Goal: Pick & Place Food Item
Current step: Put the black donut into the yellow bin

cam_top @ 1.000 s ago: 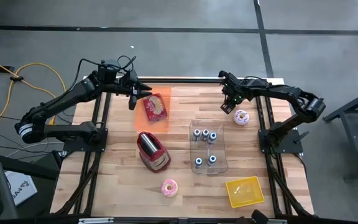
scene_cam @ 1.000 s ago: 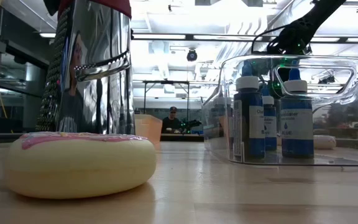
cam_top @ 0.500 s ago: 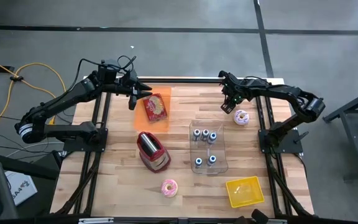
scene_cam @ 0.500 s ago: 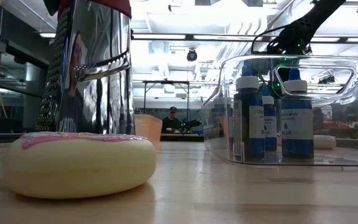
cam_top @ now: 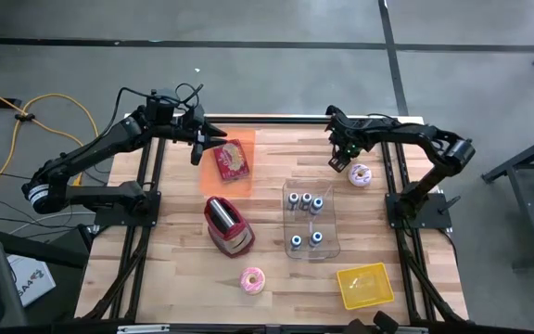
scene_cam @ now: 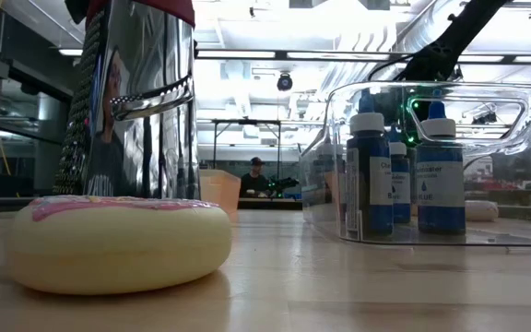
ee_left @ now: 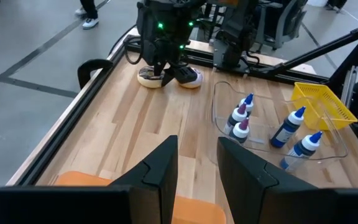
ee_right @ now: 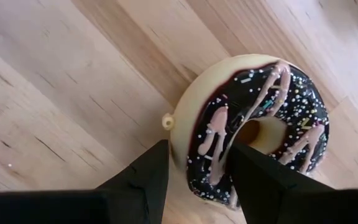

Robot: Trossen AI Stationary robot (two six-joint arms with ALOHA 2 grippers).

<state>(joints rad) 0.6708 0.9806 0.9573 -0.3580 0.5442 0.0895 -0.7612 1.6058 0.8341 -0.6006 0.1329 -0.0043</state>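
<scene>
Desk [cam_top: 276, 199]: wooden, carried all the things.
Chocolate donut [ee_right: 253, 127]: lay flat near the desk's far right edge.
Right gripper [cam_top: 341, 160]: just beside the donut, fingers [ee_right: 143, 177] parted, rim between them.
Left gripper [cam_top: 199, 148]: near the orange tray [cam_top: 246, 176], fingers narrowly apart, holding nothing.

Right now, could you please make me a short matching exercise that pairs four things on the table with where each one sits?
Things:
1. chocolate doughnut
2. pink doughnut
3. yellow basket
4. box grater

Places:
A. near edge, right corner
B. far right, below the right claw
C. middle, left of the clear bin of bottles
D. near edge, middle

Pairs: 1-B, 2-D, 3-A, 4-C
</scene>
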